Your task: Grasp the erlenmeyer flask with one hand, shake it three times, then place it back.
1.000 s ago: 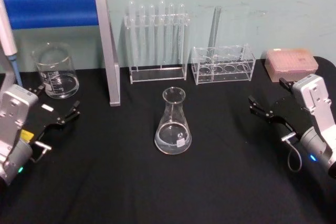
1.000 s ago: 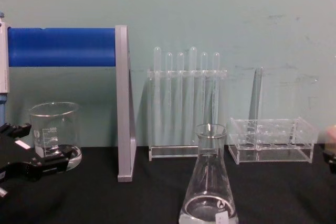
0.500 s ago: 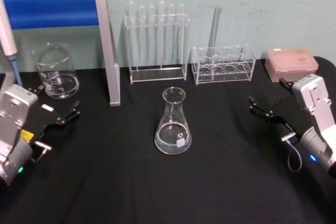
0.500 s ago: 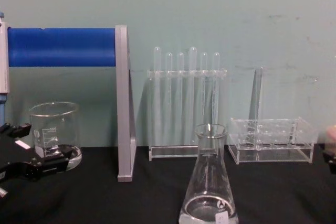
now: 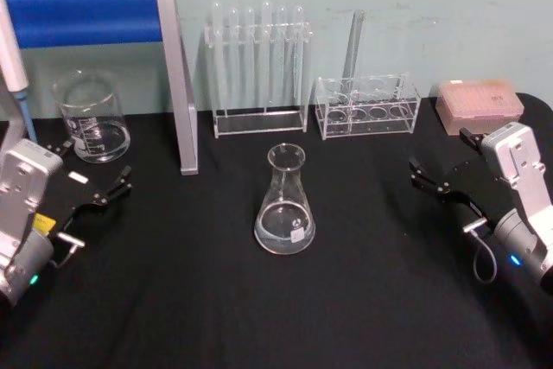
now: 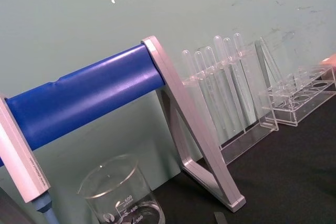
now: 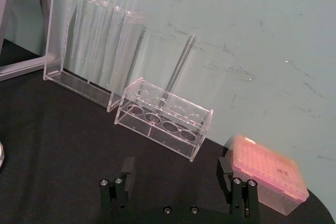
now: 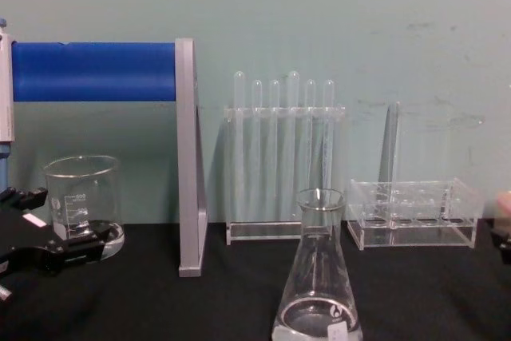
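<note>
The erlenmeyer flask [image 5: 285, 205] stands upright and untouched at the middle of the black table, with a small white mark near its base; the chest view shows it close and low [image 8: 318, 285]. My left gripper [image 5: 95, 166] rests open at the table's left side, just in front of the beaker, well left of the flask; it enters the chest view at the left edge [image 8: 52, 225]. My right gripper [image 5: 441, 157] is open at the right side, far from the flask, with nothing between its fingers [image 7: 176, 174].
A glass beaker [image 5: 91, 118] stands at back left beside a grey stand with a blue bar [image 5: 177, 84]. Behind the flask are a tall test tube rack [image 5: 257, 66] and a low clear rack [image 5: 367, 108]. A pink tip box [image 5: 479, 103] sits at back right.
In the chest view my left gripper has stayed in place at the left edge. The flask and the right gripper have not moved.
</note>
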